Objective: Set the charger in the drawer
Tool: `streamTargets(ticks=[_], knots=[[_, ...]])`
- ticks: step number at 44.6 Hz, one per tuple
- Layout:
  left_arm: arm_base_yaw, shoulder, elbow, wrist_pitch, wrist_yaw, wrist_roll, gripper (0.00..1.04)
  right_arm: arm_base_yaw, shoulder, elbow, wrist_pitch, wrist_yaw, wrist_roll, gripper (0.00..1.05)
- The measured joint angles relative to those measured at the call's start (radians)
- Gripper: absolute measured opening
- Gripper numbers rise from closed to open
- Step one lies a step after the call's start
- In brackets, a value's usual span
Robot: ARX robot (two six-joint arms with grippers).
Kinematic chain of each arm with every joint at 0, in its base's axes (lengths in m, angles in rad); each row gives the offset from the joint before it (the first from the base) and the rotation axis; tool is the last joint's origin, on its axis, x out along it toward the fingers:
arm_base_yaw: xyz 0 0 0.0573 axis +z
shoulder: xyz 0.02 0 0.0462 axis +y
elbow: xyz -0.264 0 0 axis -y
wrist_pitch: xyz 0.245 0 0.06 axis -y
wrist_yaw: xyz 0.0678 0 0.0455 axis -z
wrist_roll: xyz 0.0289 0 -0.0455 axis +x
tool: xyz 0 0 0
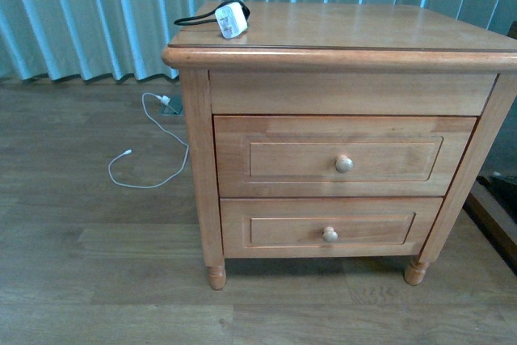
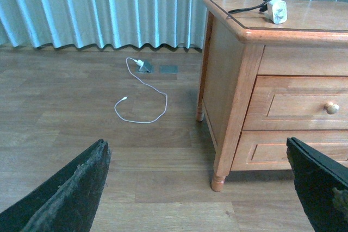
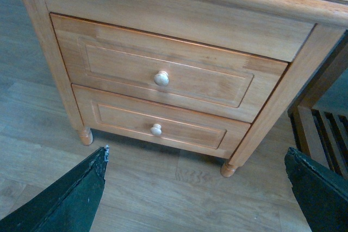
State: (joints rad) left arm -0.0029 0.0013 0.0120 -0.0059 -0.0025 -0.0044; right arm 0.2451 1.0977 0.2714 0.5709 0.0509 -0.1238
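Front view: I've got the whole nightstand from the front, and neither arm shows here.
Charger: the charger sits on the nightstand top near its front left corner. Its black cable loops off behind it toward the curtain.
Drawer: the drawer is the upper one, shut flush, with a pale round knob at its middle. The lower drawer is shut beneath it.
Left wrist view only: this one gives me the nightstand's side panel and a thin white cable lying loose on the floor by the curtain. The charger is up near the front edge of the top.
Right wrist view only: I get both drawer fronts close up and just the front lip of the top, so the charger is out of this frame.
Left gripper: the left gripper is spread wide and empty, over the floor off the nightstand's left side. The charger is well apart from it, higher up and ahead.
Right gripper: the right gripper is spread wide with nothing held, over the floor in front of the drawers and apart from both knobs.
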Motion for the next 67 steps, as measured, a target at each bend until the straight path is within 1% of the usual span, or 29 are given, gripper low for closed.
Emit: streamTargets(ticks=[7, 13, 20, 27, 39, 53, 67], knots=[[0.000, 0.000, 0.000, 0.000, 0.000, 0.000, 0.99, 0.074, 0.355, 0.148, 0.176, 0.076, -0.020, 0.96], [0.000, 0.000, 0.000, 0.000, 0.000, 0.000, 0.99, 0.100, 0.571, 0.263, 0.261, 0.104, -0.066, 0.96], [0.000, 0.000, 0.000, 0.000, 0.000, 0.000, 0.99, 0.112, 0.785, 0.399, 0.344, 0.115, -0.117, 0.96], [0.000, 0.000, 0.000, 0.000, 0.000, 0.000, 0.99, 0.122, 0.953, 0.524, 0.391, 0.138, -0.136, 0.96], [0.000, 0.000, 0.000, 0.000, 0.000, 0.000, 0.99, 0.124, 1.122, 0.684, 0.399, 0.200, -0.098, 0.96], [0.000, 0.000, 0.000, 0.000, 0.000, 0.000, 0.99, 0.129, 1.231, 0.805, 0.377, 0.231, -0.055, 0.96], [0.000, 0.000, 0.000, 0.000, 0.000, 0.000, 0.99, 0.130, 1.282, 0.903, 0.354, 0.253, -0.043, 0.96]])
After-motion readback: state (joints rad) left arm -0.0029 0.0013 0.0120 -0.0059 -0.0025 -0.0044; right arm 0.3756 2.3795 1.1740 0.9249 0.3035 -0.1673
